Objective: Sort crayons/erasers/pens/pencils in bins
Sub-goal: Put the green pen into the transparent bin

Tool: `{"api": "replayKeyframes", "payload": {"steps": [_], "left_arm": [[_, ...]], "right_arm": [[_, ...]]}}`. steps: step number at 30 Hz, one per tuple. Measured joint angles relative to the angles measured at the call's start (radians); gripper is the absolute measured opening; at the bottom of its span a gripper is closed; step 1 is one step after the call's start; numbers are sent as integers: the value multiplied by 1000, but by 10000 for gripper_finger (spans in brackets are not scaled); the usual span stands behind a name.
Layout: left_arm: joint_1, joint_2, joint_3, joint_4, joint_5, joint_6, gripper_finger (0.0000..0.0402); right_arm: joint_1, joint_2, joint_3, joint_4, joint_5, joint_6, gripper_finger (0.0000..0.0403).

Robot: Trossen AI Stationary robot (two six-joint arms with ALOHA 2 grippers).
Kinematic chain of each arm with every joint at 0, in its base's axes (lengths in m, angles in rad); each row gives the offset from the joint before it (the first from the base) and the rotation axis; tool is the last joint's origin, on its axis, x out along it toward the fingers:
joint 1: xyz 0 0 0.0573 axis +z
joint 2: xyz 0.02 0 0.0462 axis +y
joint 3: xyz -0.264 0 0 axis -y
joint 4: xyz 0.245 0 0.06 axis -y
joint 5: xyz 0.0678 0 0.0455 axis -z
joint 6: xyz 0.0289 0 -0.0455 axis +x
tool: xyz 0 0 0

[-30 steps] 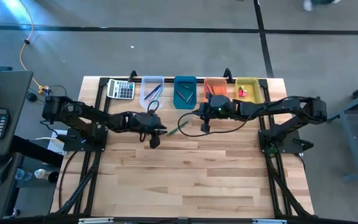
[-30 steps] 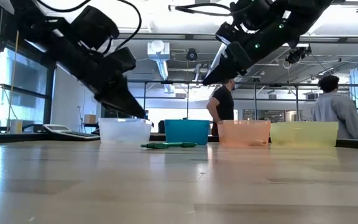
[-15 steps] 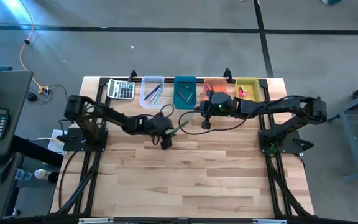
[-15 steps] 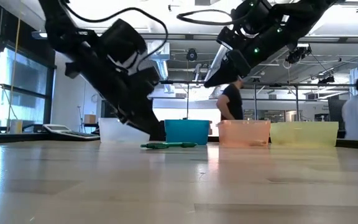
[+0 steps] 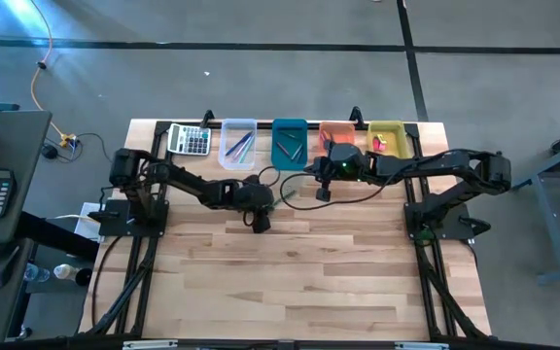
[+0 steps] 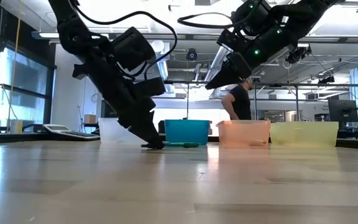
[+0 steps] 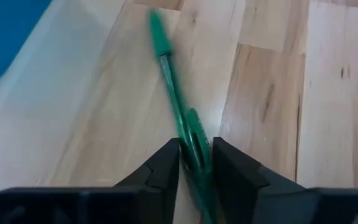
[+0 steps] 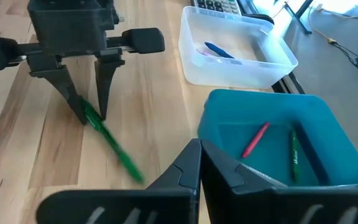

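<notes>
Green pen (image 7: 180, 118) on desk (image 5: 309, 272), just in front of blue bin (image 5: 289, 144), now between fingers of left pincer (image 7: 195, 163), which dropped onto it. Looks ready to grip. Right pincer (image 8: 199, 155) shut, empty, hovering over bins.

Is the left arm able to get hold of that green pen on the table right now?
Most likely yes. The left gripper is down at the table with its fingers on either side of the green pen, and nothing else lies between them.
</notes>
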State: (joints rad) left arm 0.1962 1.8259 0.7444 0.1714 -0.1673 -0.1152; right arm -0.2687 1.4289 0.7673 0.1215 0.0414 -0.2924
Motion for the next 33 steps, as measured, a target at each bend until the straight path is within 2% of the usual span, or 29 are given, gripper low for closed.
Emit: {"api": "replayKeyframes", "payload": {"steps": [9,12,23,33], "left_arm": [[21,-43,-6,-68,5,39,27],[23,-78,-8,-114,-24,42,24],[65,-230,-11,-278,-35,31,23],[73,-491,-10,-522,-44,-75,22]], "right_arm": [[0,0,0,0,0,3,0],[0,0,0,3,0,3,0],[0,0,0,3,0,3,0],[0,0,0,-5,0,3,0]]}}
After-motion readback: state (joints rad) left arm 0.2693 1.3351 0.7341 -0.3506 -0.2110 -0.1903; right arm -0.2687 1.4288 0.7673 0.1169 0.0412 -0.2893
